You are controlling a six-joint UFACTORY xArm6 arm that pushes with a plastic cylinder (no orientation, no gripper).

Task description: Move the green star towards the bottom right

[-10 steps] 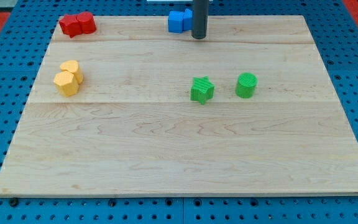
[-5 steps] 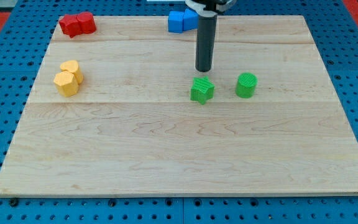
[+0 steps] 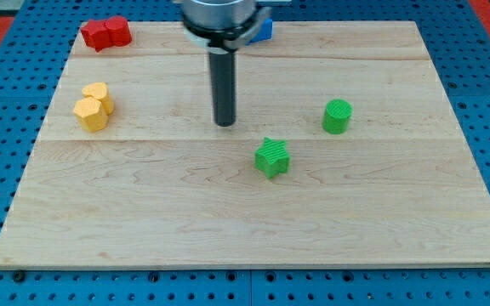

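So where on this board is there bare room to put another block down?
The whole strip along the view's bottom, below the green star, is bare, as is the right edge beyond the green cylinder. The middle is busier: my tip sits just up-left of the star. Yellow blocks, red blocks and a blue block crowd the left and top.

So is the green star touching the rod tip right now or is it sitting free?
Free. The green star lies flat on the board, with bare wood between it and my tip, up and to its left in the view.

Pale matt wooden board [image 3: 143, 212]; ridged green star [image 3: 272, 157]; smooth dark rod [image 3: 225, 89].
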